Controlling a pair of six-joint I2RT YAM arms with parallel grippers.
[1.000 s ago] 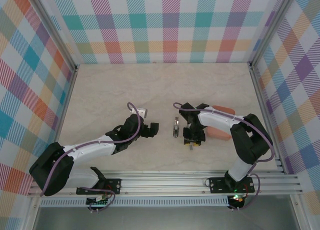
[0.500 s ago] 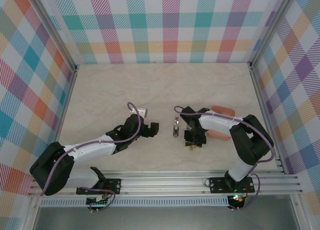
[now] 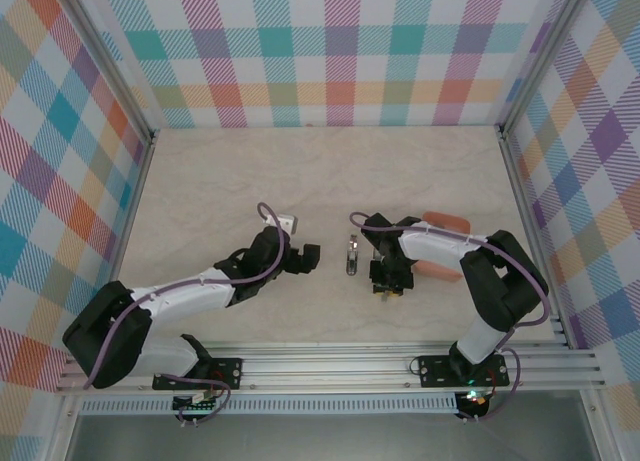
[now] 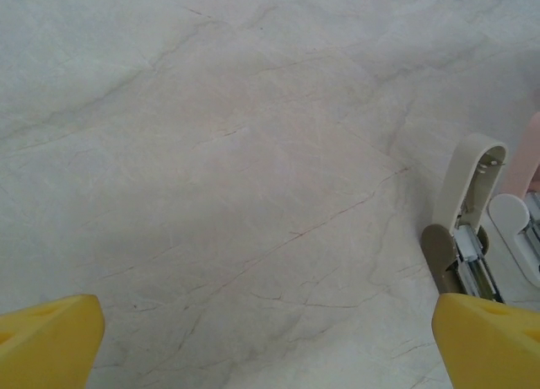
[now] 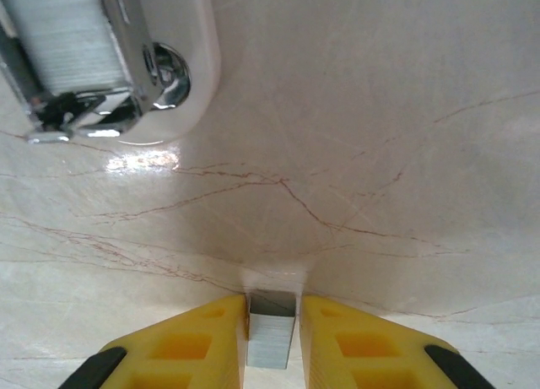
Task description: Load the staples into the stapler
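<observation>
Right gripper [image 5: 272, 321] jaws are closing around the staples [image 5: 272, 343], near the stapler [image 5: 110, 60] on the table [image 4: 211, 153]. Left gripper [image 4: 266, 321] jaws spread wide.

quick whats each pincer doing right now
left pincer: open, holding nothing
right pincer: closing around a short strip of staples

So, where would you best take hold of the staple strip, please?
Probably across its two flat sides, from above: the staple strip is a narrow, flat-sided block, and the right gripper has its fingers close to both sides.
</observation>
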